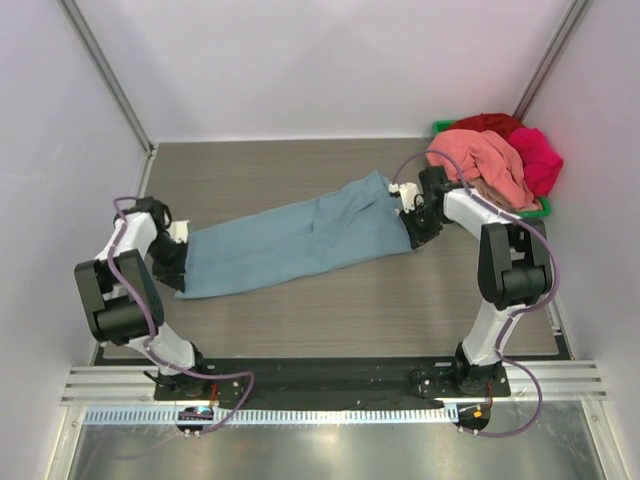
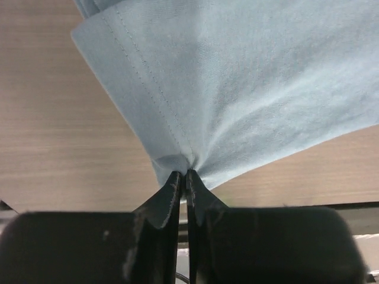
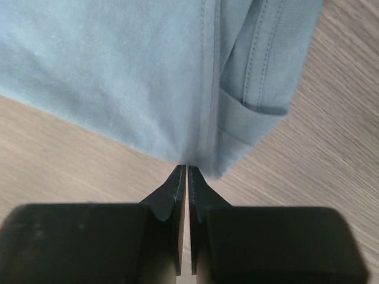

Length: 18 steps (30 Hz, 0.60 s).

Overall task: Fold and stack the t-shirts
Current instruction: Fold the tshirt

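Note:
A dusty blue-grey t-shirt (image 1: 300,238) is stretched in a long band across the table between both arms. My left gripper (image 1: 183,262) is shut on its left hem; in the left wrist view the cloth (image 2: 237,89) bunches at the closed fingertips (image 2: 184,175). My right gripper (image 1: 412,225) is shut on the shirt's right end; in the right wrist view the cloth (image 3: 148,77) meets the closed tips (image 3: 186,168). A salmon-pink tee (image 1: 480,165), a magenta tee (image 1: 538,158) and a red tee (image 1: 488,124) are piled at the back right.
The pile sits in a green plastic bin (image 1: 542,210) in the back right corner, just behind the right arm. The wood-grain table (image 1: 300,320) is bounded by white walls at left, back and right.

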Each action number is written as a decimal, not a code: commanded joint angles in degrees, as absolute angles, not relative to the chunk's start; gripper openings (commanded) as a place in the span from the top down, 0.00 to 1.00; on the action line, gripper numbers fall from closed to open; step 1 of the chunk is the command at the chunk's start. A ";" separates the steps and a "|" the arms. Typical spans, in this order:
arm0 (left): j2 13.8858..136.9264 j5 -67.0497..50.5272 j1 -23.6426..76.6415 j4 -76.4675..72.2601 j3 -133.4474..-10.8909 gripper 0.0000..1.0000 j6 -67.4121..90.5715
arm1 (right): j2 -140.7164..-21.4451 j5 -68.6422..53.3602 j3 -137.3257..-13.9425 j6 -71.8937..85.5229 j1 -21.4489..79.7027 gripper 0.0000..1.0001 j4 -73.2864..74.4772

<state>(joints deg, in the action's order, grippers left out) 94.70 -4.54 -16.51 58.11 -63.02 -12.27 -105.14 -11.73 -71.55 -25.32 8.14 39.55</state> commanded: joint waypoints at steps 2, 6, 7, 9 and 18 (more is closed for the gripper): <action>89.04 -3.34 -17.14 60.37 -61.52 0.88 -13.27 | -97.83 -9.94 -75.22 -28.73 8.26 0.85 43.06; 84.04 -1.67 -17.40 62.66 -63.19 0.53 -13.71 | -97.47 -10.19 -86.70 -30.76 9.14 0.67 43.50; 83.41 -1.67 -17.40 63.10 -64.06 0.46 -14.06 | -99.04 -10.63 -88.92 -30.94 10.01 0.65 44.11; 83.06 -2.63 -17.40 63.11 -66.08 0.43 -14.33 | -101.33 -12.39 -94.88 -30.33 11.07 0.62 44.73; 93.07 -15.99 -15.30 64.25 -72.86 0.66 -14.50 | -118.71 -12.66 -112.91 -31.02 21.08 0.60 44.74</action>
<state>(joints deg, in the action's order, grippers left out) 90.70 -9.93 -16.43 62.87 -71.85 -13.67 -112.38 -11.97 -108.12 -30.00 17.89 43.13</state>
